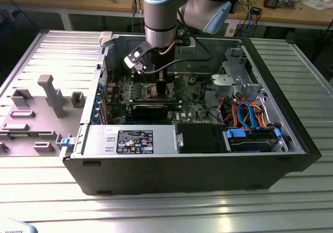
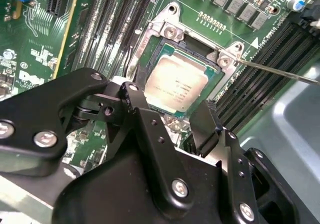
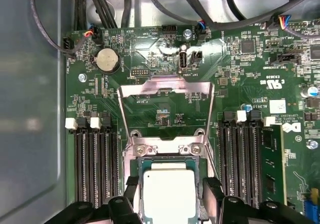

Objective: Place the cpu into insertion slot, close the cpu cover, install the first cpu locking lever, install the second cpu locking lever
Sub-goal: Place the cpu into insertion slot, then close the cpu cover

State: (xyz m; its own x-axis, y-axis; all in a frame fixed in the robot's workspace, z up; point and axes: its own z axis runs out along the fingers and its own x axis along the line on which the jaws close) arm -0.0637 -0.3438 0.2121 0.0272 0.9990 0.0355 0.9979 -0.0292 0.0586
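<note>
Chip: seated flat in the socket, so nothing needs holding.
Gripper: fingers spread astride the chip, gripping nothing.
Cover: stands up behind, leaving the socket open.

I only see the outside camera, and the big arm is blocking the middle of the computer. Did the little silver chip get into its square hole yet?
Observer: Yes. In both wrist views the cpu lies flat in the insertion slot, with its silvery top facing up.
Operator: Is the metal lid shut over it?
Observer: No. In the first wrist view the cpu cover stands swung back off the slot, and the green board shows through its square window.
</note>
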